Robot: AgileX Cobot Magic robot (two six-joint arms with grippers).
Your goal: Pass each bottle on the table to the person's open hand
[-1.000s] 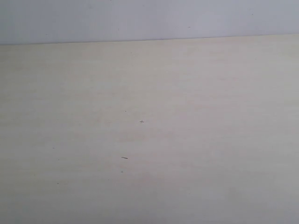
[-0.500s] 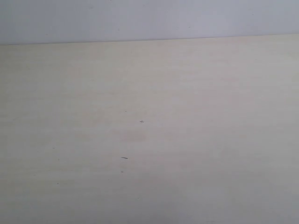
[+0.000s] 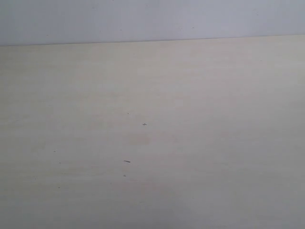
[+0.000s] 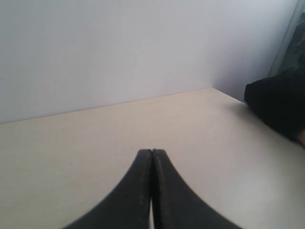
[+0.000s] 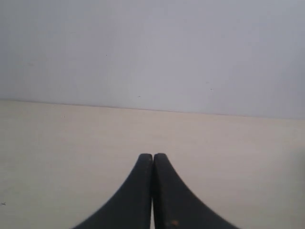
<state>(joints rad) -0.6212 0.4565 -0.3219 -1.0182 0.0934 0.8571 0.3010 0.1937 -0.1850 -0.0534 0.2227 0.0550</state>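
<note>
No bottle and no person's open hand shows in any view. The pale beige table fills the exterior view, marked only by a few tiny dark specks. Neither arm appears in that view. In the left wrist view my left gripper hangs just over the table, its two black fingers pressed together with nothing between them. The right wrist view shows my right gripper the same way, shut and empty above the table.
A plain pale wall rises behind the table's far edge. In the left wrist view a dark bulky shape sits by the table's corner, next to a grey upright strip.
</note>
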